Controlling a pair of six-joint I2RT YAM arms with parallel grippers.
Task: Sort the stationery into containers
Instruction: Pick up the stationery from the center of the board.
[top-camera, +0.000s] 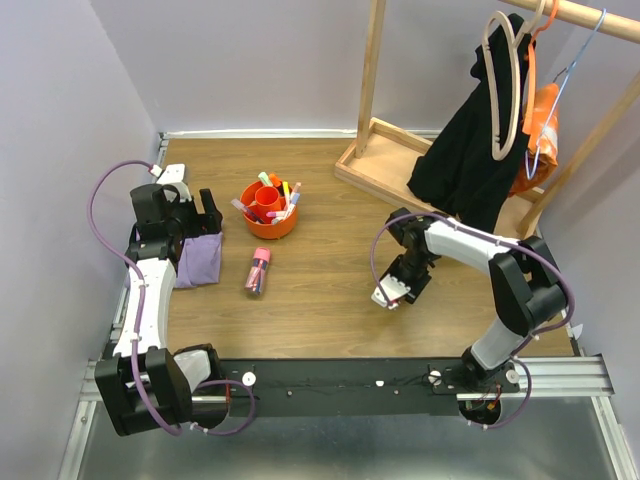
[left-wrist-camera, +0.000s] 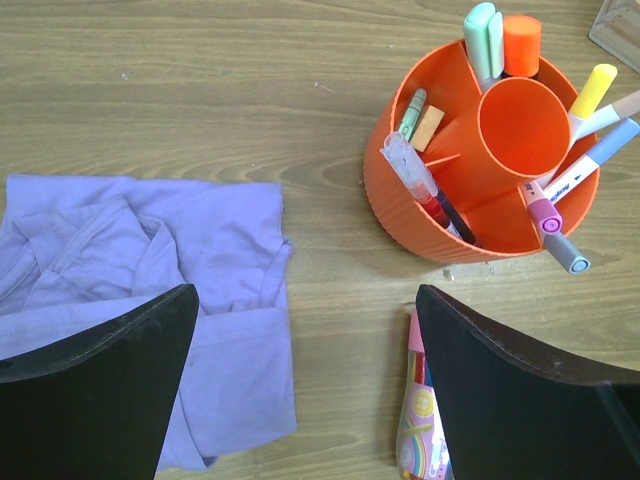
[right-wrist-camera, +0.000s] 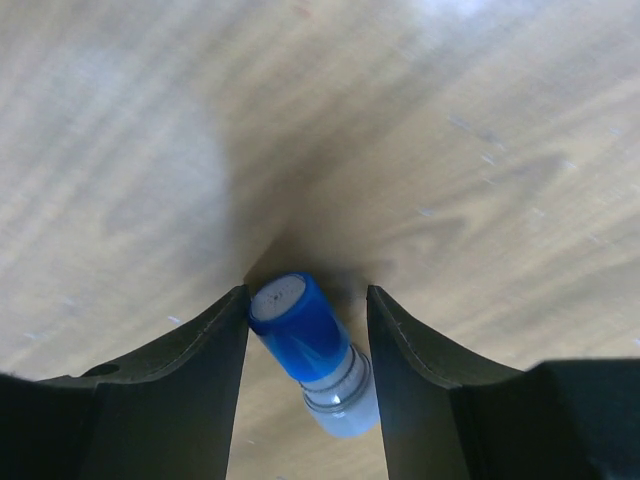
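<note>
While the right pincer (right-wrist-camera: 308, 300) sits low on the wooden surface (top-camera: 330, 290), right of centre, its jaws are released and straddle the small blue cylinder (right-wrist-camera: 298, 335). The cylinder lies on its side on the surface. One finger (right-wrist-camera: 215, 350) looks to touch the blue cap; a thin gap shows at the other side, so it is not gripped. In the top view the cylinder is hidden under the pincer.

The left pincer (left-wrist-camera: 305, 295) is at the left side, jaws spread wide and holding nothing. It hangs over the far edge of the folded purple cloth (left-wrist-camera: 150, 260).

The orange tub (left-wrist-camera: 400, 200) stands upright, far and left of centre, just right of the cloth and apart from it. Its central cup (left-wrist-camera: 520, 125) looks empty.

In the tub's outer compartments:
- a pale green highlighter (left-wrist-camera: 485, 40) and an orange marker (left-wrist-camera: 520, 40) on the far side
- a yellow-capped pen (left-wrist-camera: 595, 90), a pink-capped pen (left-wrist-camera: 545, 215) and a grey-capped pen (left-wrist-camera: 570, 255) on the right
- a clear pen (left-wrist-camera: 425, 185) leaning over the left rim
- a tan eraser (left-wrist-camera: 428, 127) behind the clear pen

The pink-capped tube (top-camera: 259, 270) lies flat on the surface just near of the tub, not touching it, well left of the right pincer.

At the far right is a wooden rack (top-camera: 390, 165) with a black garment (top-camera: 470, 150) hanging from it.
</note>
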